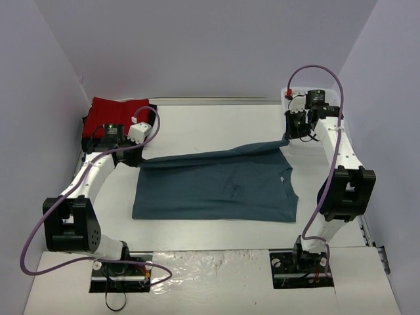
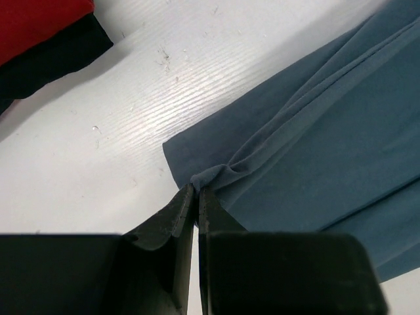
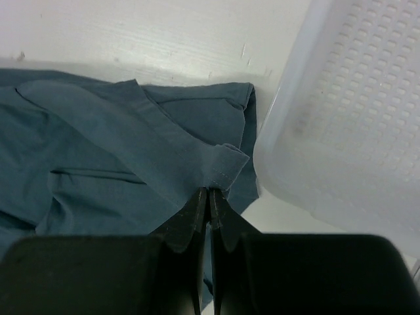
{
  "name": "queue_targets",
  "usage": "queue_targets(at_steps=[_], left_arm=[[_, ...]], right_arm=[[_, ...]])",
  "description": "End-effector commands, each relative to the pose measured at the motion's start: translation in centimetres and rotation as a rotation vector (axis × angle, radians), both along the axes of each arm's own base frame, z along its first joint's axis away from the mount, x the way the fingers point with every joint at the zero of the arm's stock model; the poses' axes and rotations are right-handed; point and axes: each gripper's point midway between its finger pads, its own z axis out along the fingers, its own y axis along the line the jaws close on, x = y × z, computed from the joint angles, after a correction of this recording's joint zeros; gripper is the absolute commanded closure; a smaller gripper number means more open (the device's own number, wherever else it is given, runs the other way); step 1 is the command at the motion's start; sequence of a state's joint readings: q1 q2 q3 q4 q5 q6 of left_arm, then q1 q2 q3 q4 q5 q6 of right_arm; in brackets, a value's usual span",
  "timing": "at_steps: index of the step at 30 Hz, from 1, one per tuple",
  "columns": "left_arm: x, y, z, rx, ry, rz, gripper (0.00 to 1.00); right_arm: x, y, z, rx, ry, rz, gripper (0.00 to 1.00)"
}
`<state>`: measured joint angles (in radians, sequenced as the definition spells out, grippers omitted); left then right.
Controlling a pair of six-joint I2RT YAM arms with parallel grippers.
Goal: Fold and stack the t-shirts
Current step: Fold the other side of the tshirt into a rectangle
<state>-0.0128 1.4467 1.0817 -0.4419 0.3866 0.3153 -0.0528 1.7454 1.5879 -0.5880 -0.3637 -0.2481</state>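
Note:
A slate-blue t-shirt point(image 1: 216, 187) lies spread in the middle of the table, its far edge lifted into a taut line between both grippers. My left gripper point(image 1: 139, 156) point(image 2: 197, 190) is shut on the shirt's far-left corner point(image 2: 210, 174). At the far-right end, my right gripper point(image 1: 289, 136) point(image 3: 210, 191) is shut on the hemmed corner point(image 3: 226, 164). A red t-shirt point(image 1: 115, 115) point(image 2: 36, 23) lies folded on a black t-shirt point(image 1: 88, 141) point(image 2: 52, 56) at the far left, just behind the left gripper.
A white lattice basket point(image 1: 315, 98) point(image 3: 348, 111) stands at the far right, close beside the right gripper and the held corner. White side walls enclose the table. The arm bases point(image 1: 121, 266) sit at the near edge.

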Motion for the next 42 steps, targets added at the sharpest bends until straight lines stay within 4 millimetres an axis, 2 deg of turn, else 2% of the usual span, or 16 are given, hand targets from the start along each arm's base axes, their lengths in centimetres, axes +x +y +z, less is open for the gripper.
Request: queue_targets(at_steps=[1,6,11,18,27,32,33,34,35,37,38,39,40,42], left_arm=[[-0.2,0.1,2.1,0.014,-0.093,-0.049,0.98],[-0.7,0.2,2.0,0.036,-0.105,-0.073,0.98],[-1.0,0.2,1.9,0.05,-0.118,-0.101,0.98],[-1.7,0.3,0.4,0.071,-0.097,-0.131,0.98],[-3.2,0.2,0.3,0.101,-0.117,-0.19,0.98],[-4.0,0.2,-0.5,0.118,-0.108,-0.227,0.98],[-4.0,0.3,-0.5,0.121,-0.114,-0.227,0.96],[-4.1,0.3,-0.6,0.124,-0.117,-0.225,0.85],[-4.4,0.3,-1.1,0.123,-0.108,-0.231,0.81],[-4.8,0.1,-1.2,0.126,-0.116,-0.257,0.72],[-5.1,0.0,-1.4,0.126,-0.111,-0.271,0.65],[-5.3,0.0,-1.3,0.127,-0.114,-0.274,0.64],[-5.4,0.0,-1.3,0.126,-0.113,-0.277,0.62],[-5.6,-0.1,-1.1,0.129,-0.114,-0.287,0.61]], right_arm=[[-3.2,-0.5,0.9,-0.043,0.034,0.054,1.0],[-6.0,-0.7,-0.1,-0.076,0.097,0.102,1.0],[-8.0,-1.2,-0.3,-0.113,0.115,0.129,1.0],[-9.6,-1.5,-0.7,-0.139,0.139,0.139,1.0],[-11.9,-1.4,-1.4,-0.147,0.194,0.194,1.0],[-12.9,-1.0,-2.0,-0.133,0.22,0.241,1.0],[-13.2,-1.0,-2.3,-0.129,0.231,0.243,1.0],[-13.4,-0.8,-2.4,-0.123,0.238,0.251,1.0],[-13.7,-0.7,-2.6,-0.12,0.247,0.265,1.0],[-14.2,-0.3,-2.9,-0.097,0.266,0.286,0.88],[-14.5,-0.1,-3.0,-0.086,0.275,0.306,0.86],[-15.0,0.1,-3.2,-0.077,0.292,0.317,0.84],[-15.1,0.1,-3.2,-0.075,0.295,0.322,0.78],[-15.3,0.0,-3.2,-0.082,0.304,0.331,0.77]])
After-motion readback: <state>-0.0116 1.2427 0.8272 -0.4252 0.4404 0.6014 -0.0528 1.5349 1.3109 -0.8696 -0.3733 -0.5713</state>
